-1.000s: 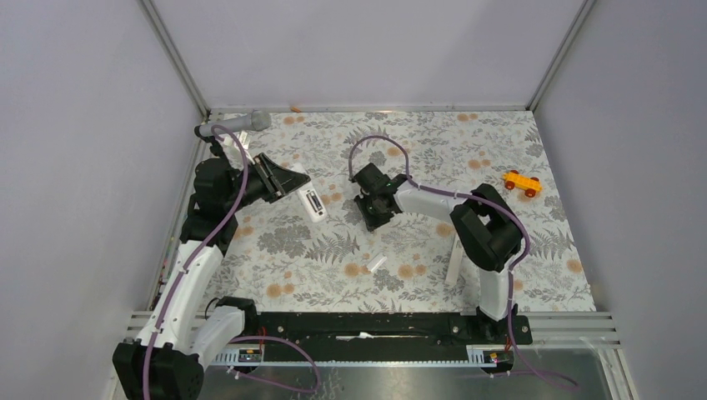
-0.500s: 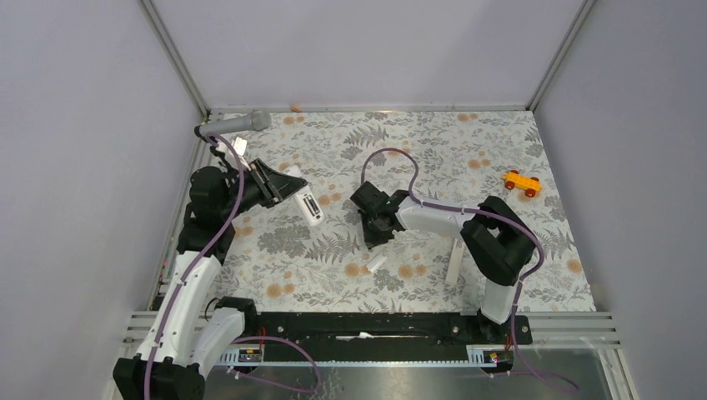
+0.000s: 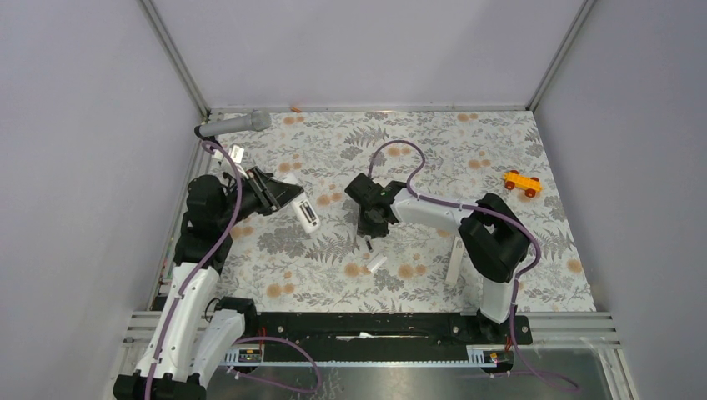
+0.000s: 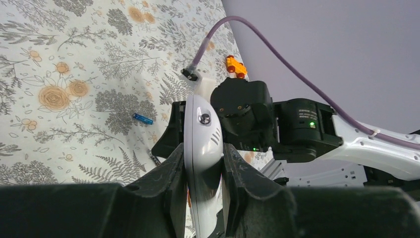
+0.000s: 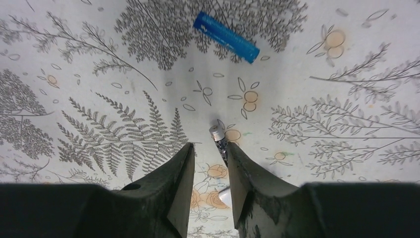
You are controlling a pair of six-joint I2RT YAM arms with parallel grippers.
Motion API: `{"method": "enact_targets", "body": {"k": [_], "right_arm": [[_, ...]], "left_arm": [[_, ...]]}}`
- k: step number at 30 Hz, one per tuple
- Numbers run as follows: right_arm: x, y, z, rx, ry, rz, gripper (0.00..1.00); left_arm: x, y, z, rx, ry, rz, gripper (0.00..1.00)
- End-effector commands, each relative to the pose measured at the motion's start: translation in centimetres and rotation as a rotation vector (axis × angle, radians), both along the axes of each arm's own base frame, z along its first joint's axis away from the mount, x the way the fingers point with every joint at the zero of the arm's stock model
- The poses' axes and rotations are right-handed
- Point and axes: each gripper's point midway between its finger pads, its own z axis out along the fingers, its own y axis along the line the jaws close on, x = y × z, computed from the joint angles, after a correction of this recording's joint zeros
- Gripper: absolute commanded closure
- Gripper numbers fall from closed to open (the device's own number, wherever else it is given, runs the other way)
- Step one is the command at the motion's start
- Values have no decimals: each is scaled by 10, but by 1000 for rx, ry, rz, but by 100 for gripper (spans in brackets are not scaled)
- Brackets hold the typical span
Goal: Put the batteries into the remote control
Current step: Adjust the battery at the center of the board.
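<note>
Your main risk is at the right gripper (image 5: pixel 208 148). The darker battery (image 5: pixel 218 140) lies slantwise against the inner edge of one finger rather than centred in the gap. Closing from here would likely roll or flick it across the table (image 5: pixel 317 89), or pinch it by one end so it pivots out. It is thin and round, so a skewed grip will lose it easily. A small white piece (image 5: pixel 224 197) sits just nearer, and you could nip it along with the battery. The blue battery (image 5: pixel 226 37) lies apart, farther ahead; both batteries are near the middle of the surface. The right jaws stand narrowly apart and hold nothing, though I cannot tell whether the finger actually touches the battery. Your left gripper (image 4: pixel 203 153) has its jaws clamped on the broad faces of the remote control (image 4: pixel 200 124), held off the surface toward the left edge. Only one end is gripped, so pushing a battery in could lever it loose.
</note>
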Motion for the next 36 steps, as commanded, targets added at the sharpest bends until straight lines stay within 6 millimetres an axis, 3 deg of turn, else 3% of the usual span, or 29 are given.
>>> {"method": "enact_targets", "body": {"k": [1, 7, 11, 15, 20, 29, 36], "right_arm": [[29, -12, 42, -36, -160, 7, 62], [28, -43, 30, -146, -146, 97, 64], [15, -59, 12, -213, -98, 159, 68], [0, -53, -3, -191, -19, 211, 81], [-2, -42, -1, -148, 3, 207, 93], [-15, -22, -18, -88, 102, 238, 96], [-25, 3, -12, 1, 140, 267, 96]], "left_arm": [[1, 6, 11, 34, -76, 27, 100], [3, 7, 9, 40, -75, 31, 100], [5, 9, 10, 48, -84, 41, 100], [7, 10, 9, 51, -80, 51, 100], [9, 11, 6, 53, -69, 53, 100], [9, 12, 4, 53, -61, 60, 100], [11, 19, 4, 72, -64, 101, 100]]}}
